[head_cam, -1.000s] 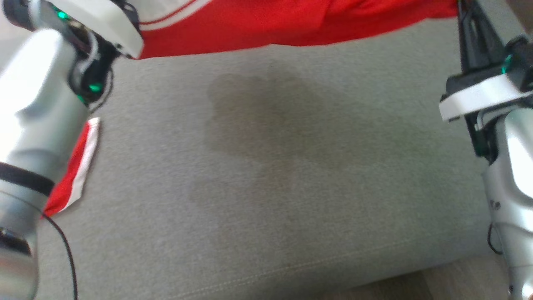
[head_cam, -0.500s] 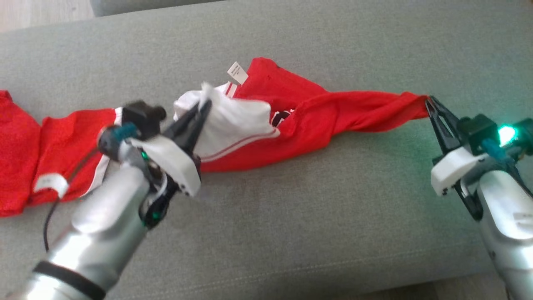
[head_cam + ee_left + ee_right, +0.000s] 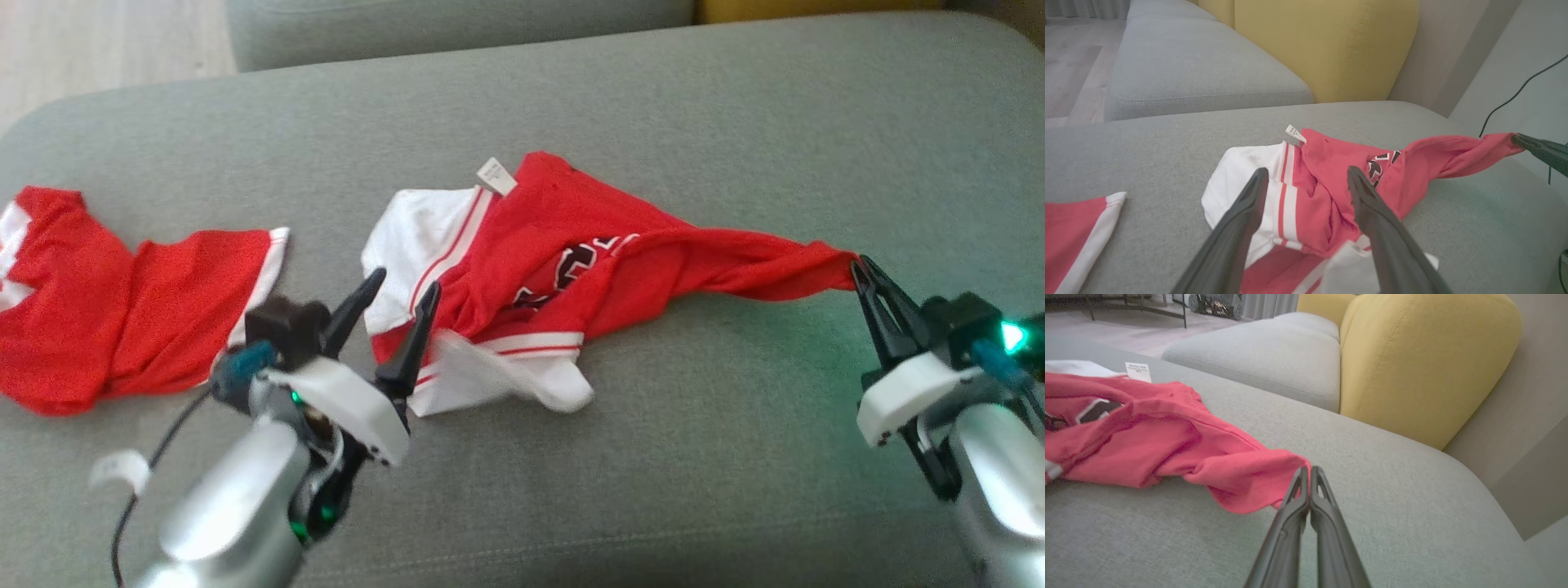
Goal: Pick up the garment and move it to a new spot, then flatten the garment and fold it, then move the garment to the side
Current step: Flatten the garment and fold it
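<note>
the grey sofa seat (image 3: 620,106) carries everything here, with a yellow cushion (image 3: 1425,363) standing behind its far right corner. the garment (image 3: 571,245), a red and white jersey, lies bunched near the middle of the seat, one red end drawn out to the right like a twisted rope. a second red garment (image 3: 122,302) lies apart from it at the left, beside the left arm. the right gripper (image 3: 1309,473) is pinched tight on the very tip of that drawn-out end. the left gripper (image 3: 406,282) hovers over the white panel with its fingers spread wide, holding nothing. a small white tag (image 3: 490,174) sticks up at the jersey's far edge

as i judge it, the main risk is the right hold. it has only a thin tip of cloth, so a pull could slip it free or drag the whole bundle rightward without spreading it. with one corner held, the jersey will likely twist rather than flatten. the left fingers could also close on several layers at once. the second garment sits near enough to the left arm to be swept along or caught
</note>
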Available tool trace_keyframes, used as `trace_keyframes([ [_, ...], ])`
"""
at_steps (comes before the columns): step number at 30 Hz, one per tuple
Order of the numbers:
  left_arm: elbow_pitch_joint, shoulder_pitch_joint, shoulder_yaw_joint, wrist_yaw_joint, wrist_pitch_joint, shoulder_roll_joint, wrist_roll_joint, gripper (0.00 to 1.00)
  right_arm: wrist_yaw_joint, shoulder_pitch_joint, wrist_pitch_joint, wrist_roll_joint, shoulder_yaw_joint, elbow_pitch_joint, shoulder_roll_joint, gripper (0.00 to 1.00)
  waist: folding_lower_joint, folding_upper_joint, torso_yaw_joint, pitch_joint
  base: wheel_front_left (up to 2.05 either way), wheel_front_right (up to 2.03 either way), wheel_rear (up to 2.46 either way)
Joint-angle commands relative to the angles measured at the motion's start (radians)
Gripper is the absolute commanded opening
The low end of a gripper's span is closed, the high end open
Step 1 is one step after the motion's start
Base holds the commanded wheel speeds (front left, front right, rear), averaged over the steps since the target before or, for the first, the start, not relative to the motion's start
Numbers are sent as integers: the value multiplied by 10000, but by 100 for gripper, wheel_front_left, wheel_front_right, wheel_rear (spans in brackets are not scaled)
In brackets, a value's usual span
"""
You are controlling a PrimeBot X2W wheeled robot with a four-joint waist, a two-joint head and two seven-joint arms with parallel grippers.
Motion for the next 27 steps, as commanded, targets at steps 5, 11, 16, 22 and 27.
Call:
trace_keyframes([
  [5,-1163,858,1021,258,-91,-166,197,100,75,955,238,13,-396,-999,-78,23,0,-1,418,-284,0,0,0],
  [11,-1329,1777,1232,261,-91,-614,394,100,75,2027,1142,76,-1778,-1983,90,100,0,-1,615,-540,0,0,0],
  [16,-1173,2183,1349,230,-91,-941,435,100,75,2655,1491,-53,-3073,-3179,629,100,0,-1,649,-675,0,0,0],
  [22,-323,2432,1180,31,299,-1518,-127,100,75,3124,1754,-476,-4469,-4907,2151,100,0,-1,491,-623,0,0,0],
  [27,285,2370,1138,-44,895,-1820,-610,100,75,3150,1798,-760,-4559,-5334,2589,100,0,-1,312,-507,0,0,0],
])
